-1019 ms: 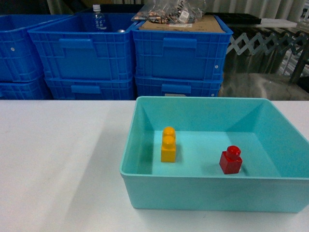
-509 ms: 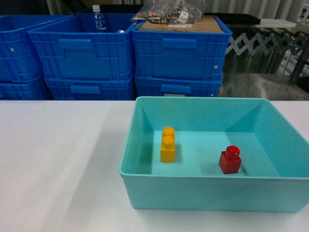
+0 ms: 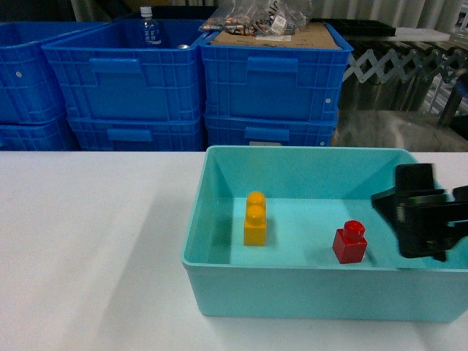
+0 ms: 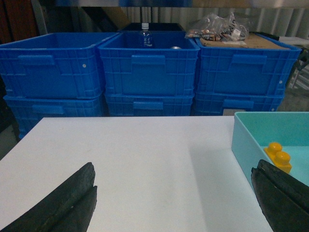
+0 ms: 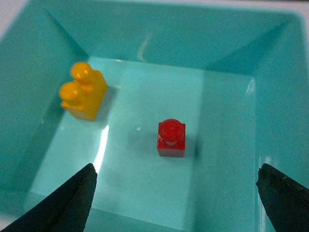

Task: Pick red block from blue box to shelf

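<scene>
Fingers of right gripper spread wide, nothing between them; dark tips at both lower corners of right wrist view, above the box floor. Red block upright, stud up, resting on floor of blue box, roughly centred between the spread fingers and ahead of them, not touched. In head view red block right of centre in blue box; right gripper hanging over the box's right side, just beside the block. Yellow brick standing left in the same box, well apart from the red one. Left gripper also wide open and empty, well above white table, outside the box's left wall. Stacked dark blue crates behind the table.

Progress, as judged: early. Approach under way, block not grasped, not lifted. Left to do: descend, close on block, lift clear of walls, carry to shelf, release. Shelf not in view.
</scene>
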